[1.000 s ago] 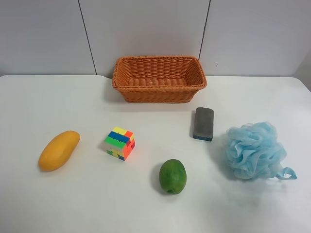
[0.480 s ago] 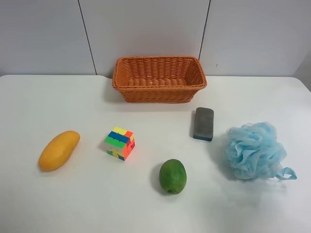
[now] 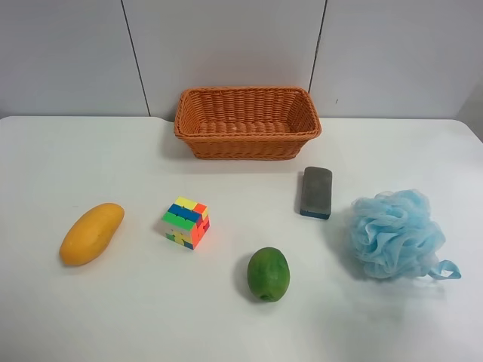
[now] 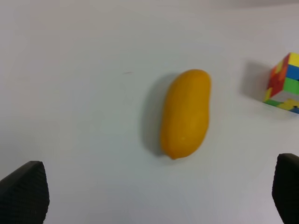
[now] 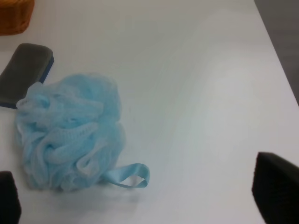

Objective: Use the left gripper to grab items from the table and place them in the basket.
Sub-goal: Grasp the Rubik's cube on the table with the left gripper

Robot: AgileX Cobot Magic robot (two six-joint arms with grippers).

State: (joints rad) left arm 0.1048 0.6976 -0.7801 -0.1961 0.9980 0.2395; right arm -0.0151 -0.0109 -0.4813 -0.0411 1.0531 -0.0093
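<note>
Five items sit on the worktop (image 3: 113, 317) and none is in the basket (image 3: 241, 147) yet, so this looks like the very start. The basket is at the far middle. The mango (image 4: 185, 113) lies at the left with the cube (image 3: 186, 222) a bit to its right. The green fruit (image 3: 269, 274) is nearer and about central, and the eraser (image 3: 316, 191) and pouf (image 3: 392, 232) are off to the right.

The left tool (image 4: 154, 196) hangs short of the mango, spread wide with nothing in it and not touching the fruit. The right tool (image 5: 142, 196) is wide and empty too, over by the pouf.

My guess is the mango goes first. It's long and rounded, and the tips look lined up to close across its narrow width, so I'd keep that angle. Centre on the fat middle, drop low enough to grip past the widest curve so it doesn't squirt out, and squeeze gently. The cube is apart from it, so it shouldn't get bumped. Lift well clear of the basket rim before letting go.
</note>
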